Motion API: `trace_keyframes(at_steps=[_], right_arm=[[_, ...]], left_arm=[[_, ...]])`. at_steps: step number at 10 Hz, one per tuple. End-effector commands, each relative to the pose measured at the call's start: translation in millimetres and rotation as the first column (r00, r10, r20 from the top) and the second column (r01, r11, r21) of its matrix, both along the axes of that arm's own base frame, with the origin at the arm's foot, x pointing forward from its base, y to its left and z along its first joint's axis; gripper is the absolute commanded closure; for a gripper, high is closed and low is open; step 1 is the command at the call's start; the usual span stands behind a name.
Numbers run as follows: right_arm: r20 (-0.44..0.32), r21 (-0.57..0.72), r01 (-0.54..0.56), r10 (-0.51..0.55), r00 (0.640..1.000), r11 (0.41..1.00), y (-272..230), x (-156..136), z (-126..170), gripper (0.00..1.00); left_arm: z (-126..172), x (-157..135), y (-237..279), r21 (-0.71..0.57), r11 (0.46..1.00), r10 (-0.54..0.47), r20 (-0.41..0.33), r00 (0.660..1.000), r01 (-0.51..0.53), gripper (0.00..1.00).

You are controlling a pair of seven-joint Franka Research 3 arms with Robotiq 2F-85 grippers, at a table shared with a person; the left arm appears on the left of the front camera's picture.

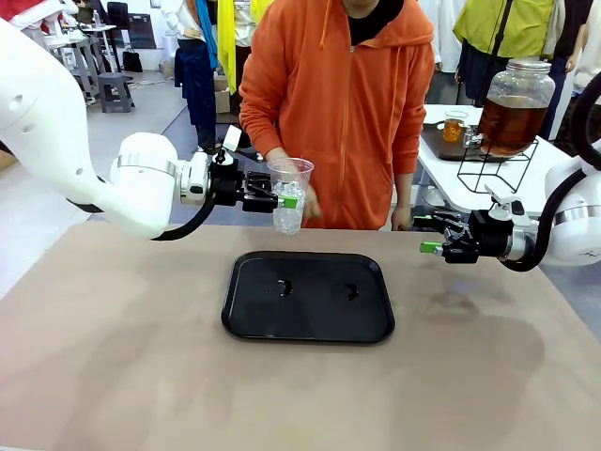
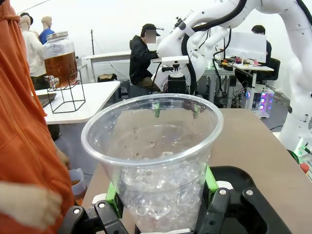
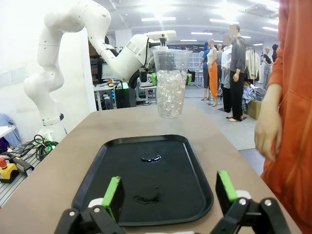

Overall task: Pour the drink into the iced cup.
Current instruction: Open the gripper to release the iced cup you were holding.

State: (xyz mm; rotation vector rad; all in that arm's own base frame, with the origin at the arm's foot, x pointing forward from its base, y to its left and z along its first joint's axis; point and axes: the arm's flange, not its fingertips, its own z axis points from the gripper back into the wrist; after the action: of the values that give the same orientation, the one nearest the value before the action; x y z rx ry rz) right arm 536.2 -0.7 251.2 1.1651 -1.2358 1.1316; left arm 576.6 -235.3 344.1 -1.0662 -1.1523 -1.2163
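iced cup (image 1: 290, 177), clear tapered plastic, sits clamped in left tool (image 1: 287, 200); right tool (image 1: 427, 235) gapes empty.

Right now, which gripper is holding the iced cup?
The left gripper, shut around the iced cup beyond the tray; the right gripper is open and empty.

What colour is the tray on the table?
The tray is glossy black; it shows best in the front view.
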Motion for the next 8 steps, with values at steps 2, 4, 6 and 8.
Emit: trace_keyframes(at_steps=[2,4,6,8], right_arm=[[0.005,0.004,0.003,-0.003,1.0,1.0,1.5,0.9,2.6,0.0],[0.005,0.004,0.003,-0.003,1.0,1.0,1.5,0.9,2.6,0.0],[0.005,0.004,0.003,-0.003,1.0,1.0,1.5,0.9,2.6,0.0],[0.005,0.004,0.003,-0.003,1.0,1.0,1.5,0.9,2.6,0.0]], left_arm=[[5.3,-1.3,-0.5,-0.016,1.0,0.009,0.0,1.0,-0.009,0.23],[5.3,-1.3,-0.5,-0.016,1.0,0.009,0.0,1.0,-0.009,0.23],[5.3,-1.3,-0.5,-0.016,1.0,0.009,0.0,1.0,-0.009,0.23],[5.3,-1.3,-0.5,-0.016,1.0,0.009,0.0,1.0,-0.009,0.23]])
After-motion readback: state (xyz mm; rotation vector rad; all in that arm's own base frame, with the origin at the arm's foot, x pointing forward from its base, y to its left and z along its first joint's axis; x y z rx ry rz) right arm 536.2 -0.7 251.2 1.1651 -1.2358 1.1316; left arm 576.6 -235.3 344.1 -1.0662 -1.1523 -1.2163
